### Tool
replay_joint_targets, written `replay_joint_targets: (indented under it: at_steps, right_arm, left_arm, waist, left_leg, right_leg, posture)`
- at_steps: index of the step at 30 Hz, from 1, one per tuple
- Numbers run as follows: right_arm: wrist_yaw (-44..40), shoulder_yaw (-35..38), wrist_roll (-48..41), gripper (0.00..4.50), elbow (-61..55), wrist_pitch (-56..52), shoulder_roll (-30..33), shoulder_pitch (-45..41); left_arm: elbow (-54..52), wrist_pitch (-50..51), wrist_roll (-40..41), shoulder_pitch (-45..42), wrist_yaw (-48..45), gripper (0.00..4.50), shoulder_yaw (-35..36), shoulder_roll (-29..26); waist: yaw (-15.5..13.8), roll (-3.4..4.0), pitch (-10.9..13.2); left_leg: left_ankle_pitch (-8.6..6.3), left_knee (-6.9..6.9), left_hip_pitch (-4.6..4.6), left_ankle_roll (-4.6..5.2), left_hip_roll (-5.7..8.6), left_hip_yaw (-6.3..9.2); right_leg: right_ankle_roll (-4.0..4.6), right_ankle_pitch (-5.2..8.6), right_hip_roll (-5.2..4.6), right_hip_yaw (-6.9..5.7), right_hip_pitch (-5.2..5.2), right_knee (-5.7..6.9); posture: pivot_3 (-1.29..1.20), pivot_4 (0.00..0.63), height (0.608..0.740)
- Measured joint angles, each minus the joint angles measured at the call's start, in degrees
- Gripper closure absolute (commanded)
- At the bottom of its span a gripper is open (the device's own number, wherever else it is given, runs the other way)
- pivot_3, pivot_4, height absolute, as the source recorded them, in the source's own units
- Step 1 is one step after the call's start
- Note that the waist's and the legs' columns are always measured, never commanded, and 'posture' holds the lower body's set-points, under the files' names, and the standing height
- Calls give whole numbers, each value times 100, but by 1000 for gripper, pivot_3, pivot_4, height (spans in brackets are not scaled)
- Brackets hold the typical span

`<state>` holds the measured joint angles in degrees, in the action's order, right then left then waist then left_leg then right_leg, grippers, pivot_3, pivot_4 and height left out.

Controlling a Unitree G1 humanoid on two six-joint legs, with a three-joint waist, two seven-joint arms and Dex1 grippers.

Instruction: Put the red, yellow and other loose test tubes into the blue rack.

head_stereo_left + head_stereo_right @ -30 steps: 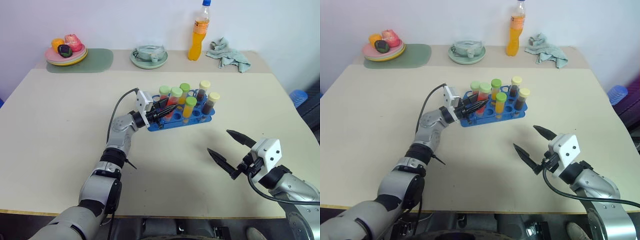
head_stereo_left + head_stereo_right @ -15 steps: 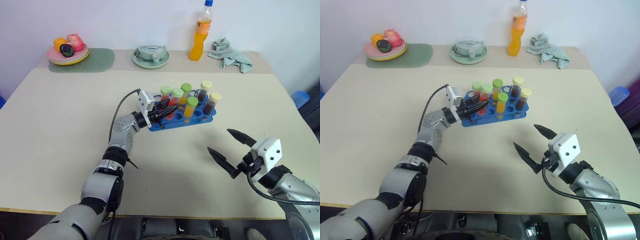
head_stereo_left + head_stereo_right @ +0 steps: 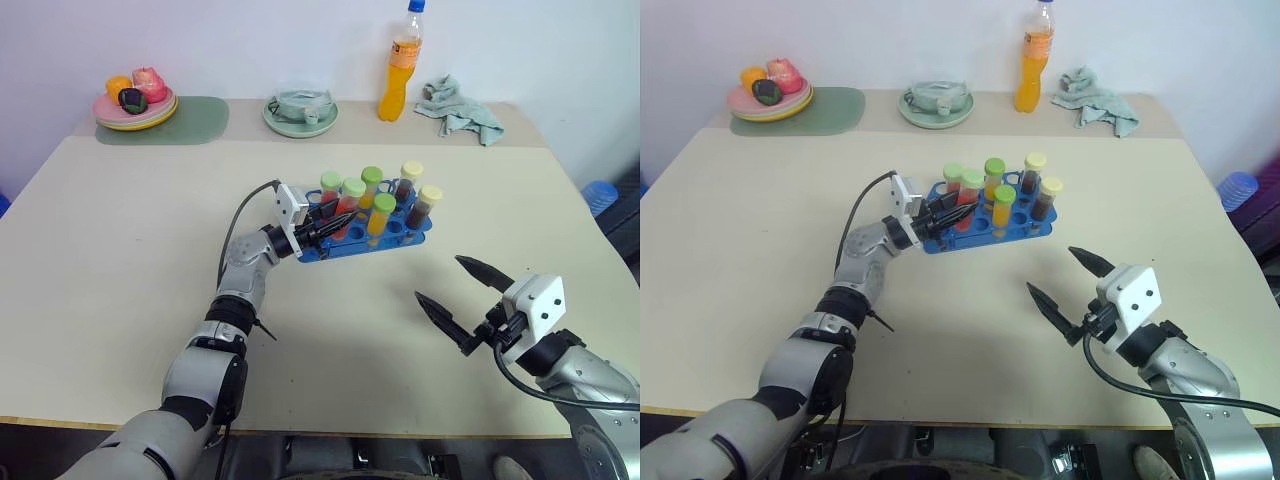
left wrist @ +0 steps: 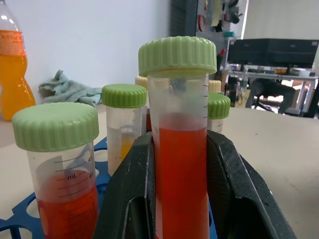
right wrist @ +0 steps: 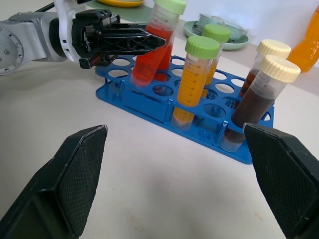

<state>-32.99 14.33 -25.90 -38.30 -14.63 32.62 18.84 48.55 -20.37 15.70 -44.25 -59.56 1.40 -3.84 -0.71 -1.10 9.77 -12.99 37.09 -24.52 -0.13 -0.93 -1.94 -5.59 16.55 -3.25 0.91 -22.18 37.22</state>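
Test tube with red liquid [image 4: 180, 164] and a green cap sits pinched between your left gripper [image 3: 335, 223] fingers, tilted over the near-left end of the blue rack [image 3: 372, 238], its lower end down among the rack's holes (whether it is fully seated you cannot tell). Around it you have another red tube [image 4: 62, 189], two yellow tubes [image 5: 195, 79] and two dark brown ones [image 5: 256, 102] standing in the rack, which lies mid-desk, toward the far edge. Your right gripper [image 3: 463, 303] hovers near the desk's near-right corner, fingers spread wide and holding nothing, well apart from the rack.
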Motion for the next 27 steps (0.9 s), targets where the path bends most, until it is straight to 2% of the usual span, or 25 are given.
replay_joint_targets:
  at_steps: [2,5,6,17,22,27]
  right_arm:
    - [-3,0,-1,0,0,0,0,-20]
    - [-19,0,-4,0,1,0,1,-63]
    - [-26,0,-5,0,1,0,1,-100]
    - [-106,-9,34,0,26,-4,3,-166]
    - [-45,-169,445,0,389,52,-4,-240]
    - [-80,-205,645,0,1195,462,-127,-561]
  left_arm:
    - [-81,24,5,73,-32,1841,1,-14]
    - [-113,14,-20,185,55,269,-6,-14]
    - [-136,16,-31,212,117,87,-9,-15]
    - [-1574,654,-93,740,415,87,-131,-280]
    - [-3044,1400,-16,1716,605,87,-156,-913]
    - [-4425,2401,658,2871,735,87,236,-1488]
  waist:
    - [8,0,0]
    - [8,0,0]
    - [6,0,0]
    - [21,0,0]
    - [55,4,-2]
    - [51,5,-3]
  left_leg:
    - [0,0,0,0,0,0]
    - [0,0,0,0,-1,0]
    - [0,0,0,0,-1,0]
    - [-1,-2,0,1,-2,0]
    - [-1,-7,3,0,-5,0]
    - [-2,-6,3,-2,-4,0]
  right_leg:
    - [0,0,0,0,0,0]
    - [0,0,0,0,-2,1]
    - [0,0,0,0,-2,1]
    - [-1,-1,-1,2,-2,2]
    - [1,0,-19,5,-3,3]
    - [21,10,-32,10,-1,2]
  posture:
    - [0,150,740]
    - [0,150,740]
    - [0,150,740]
    - [0,150,740]
    - [0,150,740]
    - [0,150,740]
